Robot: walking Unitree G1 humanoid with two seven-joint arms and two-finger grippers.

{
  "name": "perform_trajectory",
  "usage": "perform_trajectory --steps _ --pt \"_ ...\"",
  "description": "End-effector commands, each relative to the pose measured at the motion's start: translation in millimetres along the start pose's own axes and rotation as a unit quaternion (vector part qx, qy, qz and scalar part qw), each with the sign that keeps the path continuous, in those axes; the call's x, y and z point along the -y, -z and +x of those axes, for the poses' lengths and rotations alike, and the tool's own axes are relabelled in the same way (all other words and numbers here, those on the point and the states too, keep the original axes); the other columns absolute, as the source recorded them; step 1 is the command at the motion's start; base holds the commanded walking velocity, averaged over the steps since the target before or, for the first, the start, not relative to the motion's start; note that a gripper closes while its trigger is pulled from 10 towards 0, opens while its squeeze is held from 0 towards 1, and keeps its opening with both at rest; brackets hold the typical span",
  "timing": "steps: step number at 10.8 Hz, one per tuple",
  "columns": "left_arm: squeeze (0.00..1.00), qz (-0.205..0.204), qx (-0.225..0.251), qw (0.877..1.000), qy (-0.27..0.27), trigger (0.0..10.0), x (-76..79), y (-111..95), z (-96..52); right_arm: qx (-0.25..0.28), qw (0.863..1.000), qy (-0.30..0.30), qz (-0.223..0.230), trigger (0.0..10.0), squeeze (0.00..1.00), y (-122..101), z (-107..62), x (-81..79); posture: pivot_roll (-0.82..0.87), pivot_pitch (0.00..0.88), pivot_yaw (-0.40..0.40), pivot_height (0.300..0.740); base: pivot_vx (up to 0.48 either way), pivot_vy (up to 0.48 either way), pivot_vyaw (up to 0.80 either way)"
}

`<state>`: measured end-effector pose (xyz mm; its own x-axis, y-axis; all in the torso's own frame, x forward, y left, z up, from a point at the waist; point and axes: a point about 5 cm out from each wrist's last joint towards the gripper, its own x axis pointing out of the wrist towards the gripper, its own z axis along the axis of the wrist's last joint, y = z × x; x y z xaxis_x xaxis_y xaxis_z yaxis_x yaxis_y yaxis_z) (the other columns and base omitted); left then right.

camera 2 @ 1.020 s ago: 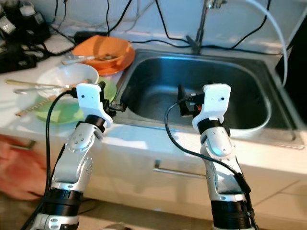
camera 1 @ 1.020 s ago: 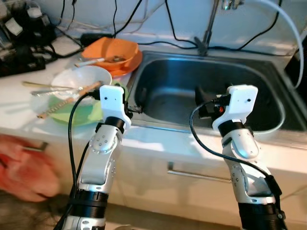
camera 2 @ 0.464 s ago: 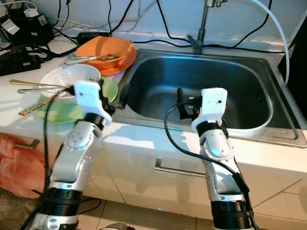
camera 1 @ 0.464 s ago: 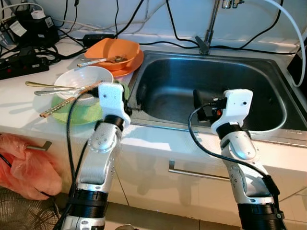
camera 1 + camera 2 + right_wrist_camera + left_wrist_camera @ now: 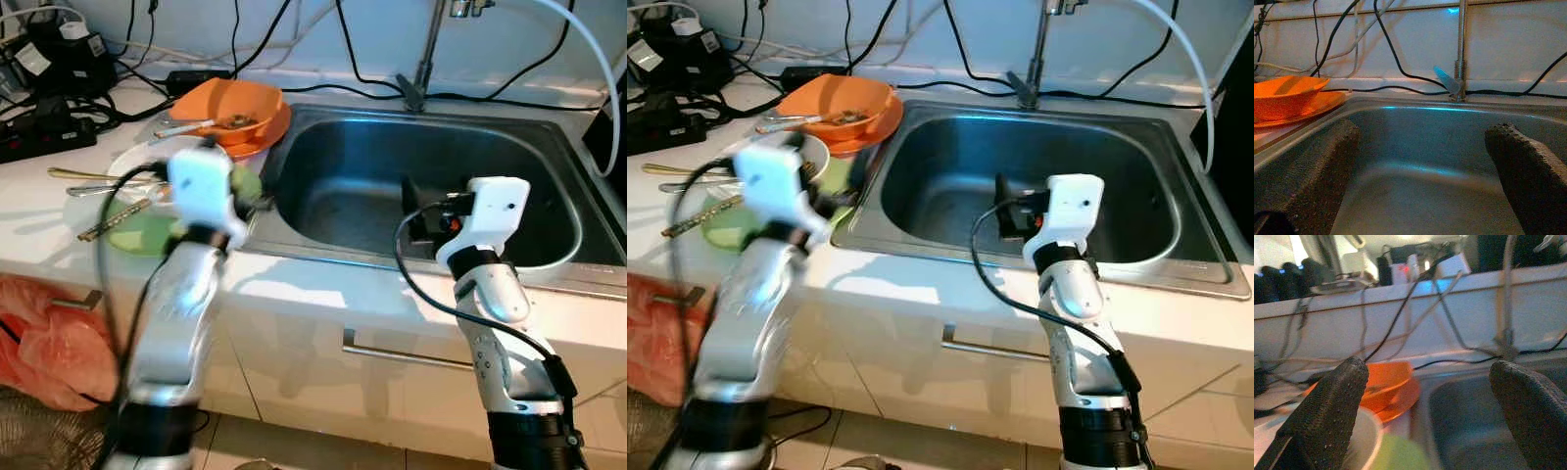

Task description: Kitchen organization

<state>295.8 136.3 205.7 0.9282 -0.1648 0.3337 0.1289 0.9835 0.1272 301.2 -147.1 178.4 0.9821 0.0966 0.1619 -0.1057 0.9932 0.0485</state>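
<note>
An orange bowl (image 5: 230, 106) with a utensil in it sits on an orange plate left of the steel sink (image 5: 529, 166). In front of it a white bowl (image 5: 137, 168) rests on a green plate (image 5: 142, 235), with chopsticks (image 5: 103, 223) and a spoon (image 5: 78, 176) laid across. My left gripper (image 5: 1430, 382) hovers open over the green plate by the sink's left rim, blurred by motion, with nothing between its fingers. My right gripper (image 5: 1422, 161) stands open above the sink basin, pointing at the faucet (image 5: 1462, 49).
Power strips and black cables (image 5: 49, 88) crowd the counter's back left. A red-orange plastic bag (image 5: 44, 343) hangs by the cabinet front below. A drawer handle (image 5: 402, 354) sits under the sink. A white hose (image 5: 598, 69) arcs at the right.
My left arm has risen over the green plate, and is blurred. The right arm has hardly moved.
</note>
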Motion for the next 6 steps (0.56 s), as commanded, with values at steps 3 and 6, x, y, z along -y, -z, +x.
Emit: perform_trajectory --steps 3,6 --pt "0.00 0.013 -0.013 1.000 -0.010 10.0 -3.9 4 -9.5 -0.011 0.999 -0.039 -0.024 10.0 0.00 -3 -3.9 -4.5 0.12 0.014 0.017 0.740 0.000 0.000 0.00" --pt "0.00 0.002 -0.020 1.000 0.001 10.0 2.4 6 -6.1 -0.011 0.999 -0.031 -0.026 10.0 0.00 -4 -4.6 -3.7 0.10 0.013 0.023 0.740 0.000 -0.110 0.00"
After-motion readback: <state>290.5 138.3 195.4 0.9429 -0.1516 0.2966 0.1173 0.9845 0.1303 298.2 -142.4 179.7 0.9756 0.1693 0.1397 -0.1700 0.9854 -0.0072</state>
